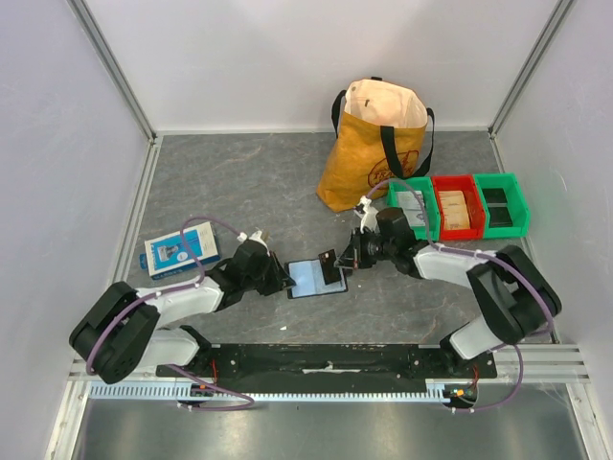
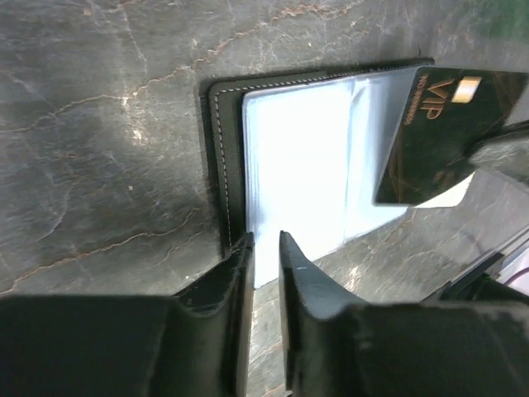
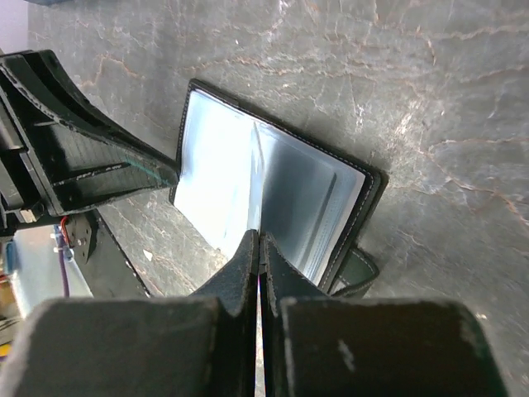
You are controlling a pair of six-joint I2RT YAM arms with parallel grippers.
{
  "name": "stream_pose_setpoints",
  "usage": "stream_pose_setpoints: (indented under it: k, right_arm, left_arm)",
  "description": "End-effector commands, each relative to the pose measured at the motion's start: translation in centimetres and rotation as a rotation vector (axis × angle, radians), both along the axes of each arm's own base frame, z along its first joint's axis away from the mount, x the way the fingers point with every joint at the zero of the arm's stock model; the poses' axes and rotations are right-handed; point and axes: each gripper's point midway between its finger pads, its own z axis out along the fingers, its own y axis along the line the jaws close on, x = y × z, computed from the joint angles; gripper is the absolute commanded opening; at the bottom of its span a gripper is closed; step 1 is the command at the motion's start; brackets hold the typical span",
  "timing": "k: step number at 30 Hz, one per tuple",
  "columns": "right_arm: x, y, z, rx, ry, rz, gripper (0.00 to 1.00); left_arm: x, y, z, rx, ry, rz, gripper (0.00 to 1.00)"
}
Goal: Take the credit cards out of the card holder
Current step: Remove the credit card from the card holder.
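One card clear of the holder, the other side steadied

Our right gripper (image 1: 347, 257) is clamped on a dark card (image 2: 438, 141), tilted above the right half of the card holder (image 1: 311, 279). The holder lies open mid-table, long axis running arm to arm. Our left gripper (image 2: 266, 248), jaws a crack apart, sits at its left edge, probably to steady it.

Card holder (image 1: 311, 280) on table (image 1: 239, 172); credit card (image 2: 442, 141) over it; bag (image 1: 374, 144) behind.
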Motion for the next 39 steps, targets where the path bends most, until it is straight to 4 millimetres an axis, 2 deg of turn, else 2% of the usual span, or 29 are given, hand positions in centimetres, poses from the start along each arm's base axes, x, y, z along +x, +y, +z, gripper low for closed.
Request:
stream_pose_setpoints:
  k: [1, 2, 3, 4, 7, 12, 14, 18, 22, 29, 32, 39]
  right_arm:
    - [0.8, -1.8, 2.7, -0.129, -0.120, 0.030, 0.00]
    - [0.5, -2.0, 3.5, -0.134, -0.126, 0.041, 0.00]
    - [0.5, -1.9, 4.5, -0.131, -0.148, 0.057, 0.00]
    - [0.4, -1.9, 5.5, -0.128, -0.169, 0.070, 0.00]
    - [-0.2, -2.2, 8.2, -0.125, -0.220, 0.106, 0.00]
    - [-1.1, -2.3, 13.0, -0.106, -0.336, 0.179, 0.00]
    - [-1.5, -2.2, 15.3, -0.080, -0.397, 0.215, 0.00]
    - [-2.8, -1.7, 18.3, -0.031, -0.469, 0.296, 0.00]
    - [-4.0, -1.2, 20.1, -0.007, -0.547, 0.374, 0.00]
    - [-5.9, 0.5, 20.7, -0.008, -0.631, 0.501, 0.00]
    - [-6.4, 1.1, 20.8, -0.007, -0.647, 0.529, 0.00]
    - [-6.9, 1.9, 20.7, -0.006, -0.651, 0.562, 0.00]
  left_arm:
    - [0.4, -0.4, 2.8, 0.018, -0.116, -0.125, 0.38]
    - [0.5, -0.7, 3.7, 0.021, -0.147, -0.159, 0.51]
    - [1.0, -1.2, 5.5, 0.013, -0.194, -0.188, 0.63]
    - [1.2, -1.5, 6.8, 0.017, -0.233, -0.228, 0.72]
    - [1.6, -2.0, 10.6, 0.043, -0.339, -0.342, 0.83]
    - [1.3, -3.2, 17.9, 0.086, -0.571, -0.631, 0.86]
    - [0.2, -4.0, 20.4, 0.058, -0.668, -0.778, 0.84]
    - [-1.2, -4.8, 23.4, 0.044, -0.828, -0.992, 0.81]
    - [-1.3, -5.1, 24.9, 0.059, -0.937, -1.106, 0.82]
    - [-1.9, -6.7, 26.9, -0.013, -1.002, -1.254, 0.80]
    - [-1.4, -7.4, 26.4, -0.031, -0.980, -1.283, 0.77]
    - [-2.8, -8.2, 25.3, -0.153, -0.914, -1.365, 0.63]
